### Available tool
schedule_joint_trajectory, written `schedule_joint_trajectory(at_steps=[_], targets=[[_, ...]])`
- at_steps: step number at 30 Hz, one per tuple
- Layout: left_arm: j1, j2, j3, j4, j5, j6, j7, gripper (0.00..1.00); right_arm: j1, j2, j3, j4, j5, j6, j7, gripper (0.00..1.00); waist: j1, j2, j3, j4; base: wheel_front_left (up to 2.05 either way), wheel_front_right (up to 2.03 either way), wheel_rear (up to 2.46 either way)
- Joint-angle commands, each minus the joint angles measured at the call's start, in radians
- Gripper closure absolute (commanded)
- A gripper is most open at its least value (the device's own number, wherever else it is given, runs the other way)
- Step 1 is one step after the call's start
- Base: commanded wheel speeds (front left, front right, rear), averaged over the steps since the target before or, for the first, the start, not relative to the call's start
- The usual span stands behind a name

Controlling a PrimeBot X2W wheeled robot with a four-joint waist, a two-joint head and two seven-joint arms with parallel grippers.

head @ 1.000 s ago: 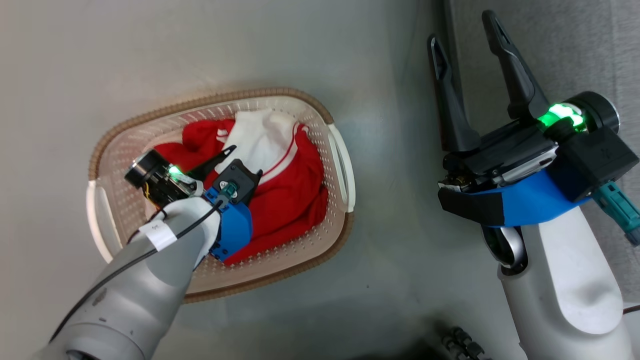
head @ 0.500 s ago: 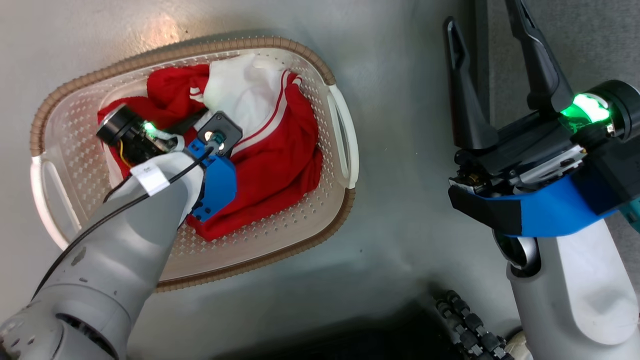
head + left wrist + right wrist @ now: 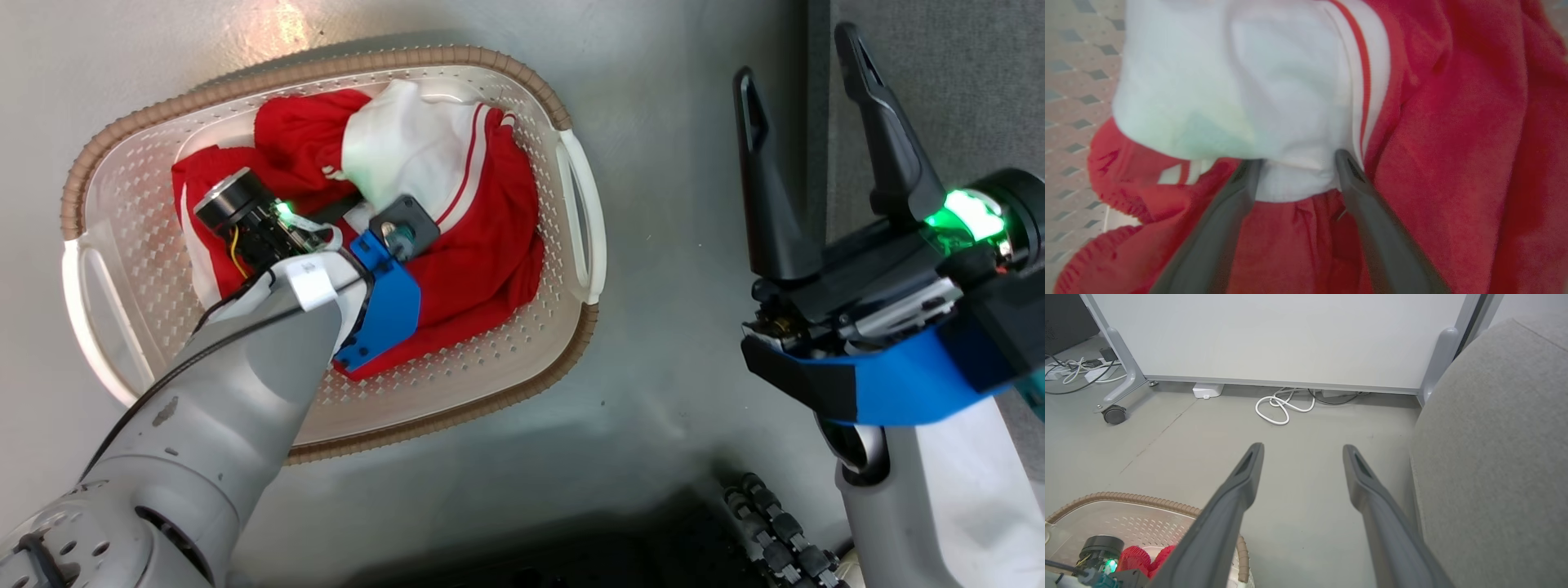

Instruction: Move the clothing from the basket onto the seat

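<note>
Left wrist view: left gripper [image 3: 1297, 160] spread, straddling clothing [image 3: 1453, 143].

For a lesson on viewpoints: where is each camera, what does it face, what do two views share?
Head view: on the head, looking down at basket and clothing; left arm, right arm show.
Left wrist view: left wrist, close on clothing; open left gripper.
Right wrist view: right wrist, facing floor and seat; open right gripper.
Shared: basket, head and right wrist views.

Left end effector [image 3: 1297, 160] seemingly parted, right end effector [image 3: 1303, 447] spread
</note>
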Motion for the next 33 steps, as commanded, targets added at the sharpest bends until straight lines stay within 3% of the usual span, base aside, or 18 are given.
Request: schedule_joint_trajectory(at_steps=[1,2,3,4,11,18,27,33], targets=[[-0.019,-0.005,0.025,0.003,-0.039,-0.001,-0.011,0.00,0.017,-0.003,-0.006,-0.013,-0.007,0.000,-0.004,0.00,-0.0001,0.0000,0.000,0.004,0.00,0.00,0.00],[-0.024,-0.010,0.036,0.003,-0.052,-0.001,-0.020,0.18,0.024,-0.003,-0.009,-0.017,-0.005,0.000,-0.004,0.00,-0.0001,0.0000,0.000,0.006,0.00,0.00,0.00],[-0.028,-0.016,0.039,0.004,-0.059,-0.001,-0.026,0.80,0.030,-0.003,-0.012,-0.023,-0.005,0.000,-0.004,0.00,-0.0001,0.0000,0.000,0.008,0.00,0.00,0.00],[-0.029,-0.019,0.034,0.005,-0.062,-0.001,-0.026,1.00,0.036,-0.003,-0.014,-0.025,-0.007,0.000,-0.004,0.00,-0.0001,0.0000,0.001,0.011,0.00,0.00,0.00],[-0.055,-0.033,0.013,0.011,-0.065,-0.001,-0.040,1.00,0.034,-0.003,-0.015,-0.023,-0.014,0.000,-0.004,0.00,-0.0001,0.0000,0.003,0.025,0.00,0.00,0.00],[-0.070,-0.044,0.025,0.012,-0.086,0.000,-0.122,1.00,0.004,-0.003,-0.010,-0.013,-0.014,0.000,-0.004,0.00,-0.0001,0.0000,-0.012,0.040,0.00,0.00,0.00],[0.003,-0.056,0.095,-0.033,-0.155,0.019,-0.237,1.00,-0.006,-0.011,-0.023,0.047,-0.005,0.000,-0.004,0.00,-0.0001,0.0000,-0.174,0.082,0.00,0.00,0.00],[0.099,-0.001,0.176,-0.206,-0.157,0.055,-0.240,1.00,0.041,-0.027,-0.034,0.094,0.007,0.000,-0.004,0.00,-0.0001,0.0000,-0.324,0.105,0.00,0.00,0.00]])
